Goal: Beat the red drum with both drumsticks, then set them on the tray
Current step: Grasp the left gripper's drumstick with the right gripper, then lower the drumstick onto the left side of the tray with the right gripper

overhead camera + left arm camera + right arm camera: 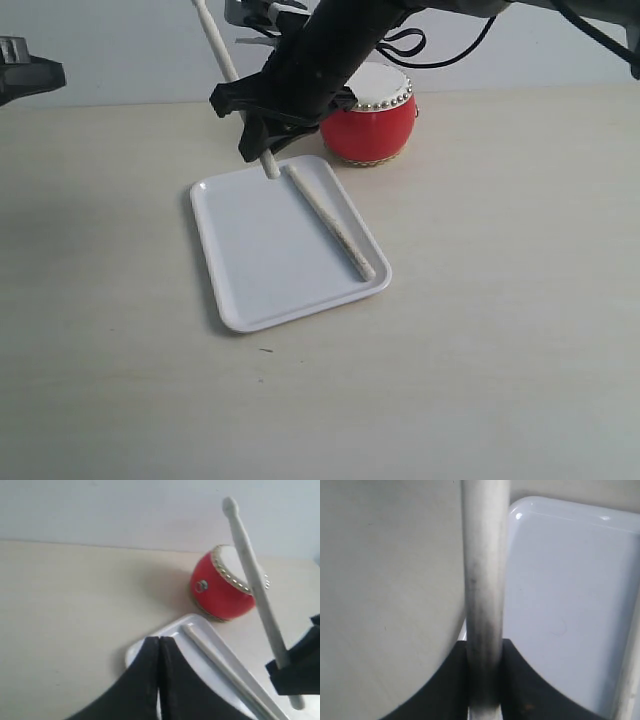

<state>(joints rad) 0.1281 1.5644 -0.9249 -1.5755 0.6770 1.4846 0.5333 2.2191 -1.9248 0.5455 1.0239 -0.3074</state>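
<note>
The red drum [370, 125] stands just behind the white tray [250, 260]. One drumstick [330, 222] lies in the tray along its right rim. My right gripper [262, 135] has reached across to the tray's far edge and is shut on the second drumstick [228, 60]. That stick stands steeply tilted, its lower end just over the tray's far edge. The right wrist view shows this stick [482, 580] clamped between the jaws [482, 680] over the tray's edge [570, 605]. My left gripper [159, 642] is shut and empty, back from the tray [145, 647].
The pale tabletop [500, 300] spreads around the tray and drum. A dark part of the left arm [25, 72] shows at the far left edge. Black cables [440, 50] hang from the right arm.
</note>
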